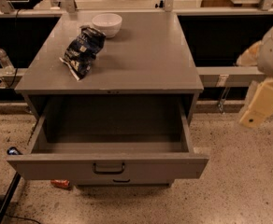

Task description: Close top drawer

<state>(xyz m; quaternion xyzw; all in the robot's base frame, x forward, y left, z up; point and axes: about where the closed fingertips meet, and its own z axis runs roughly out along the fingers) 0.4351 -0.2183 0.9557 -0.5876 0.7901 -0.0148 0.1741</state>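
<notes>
Top drawer [109, 146] of grey cabinet stands pulled fully out & empty, its front panel w/ dark handle [108, 168] well fwd of the worktop [150, 55], which carries a white bowl [107, 24] & crumpled snack bag [82, 50]. Closing job looks not yet begun, w/ the whole push left to do. Gripper [259, 107] hangs at far right, well apart from drawer, touching & holding nothing; it's mostly open.
</notes>
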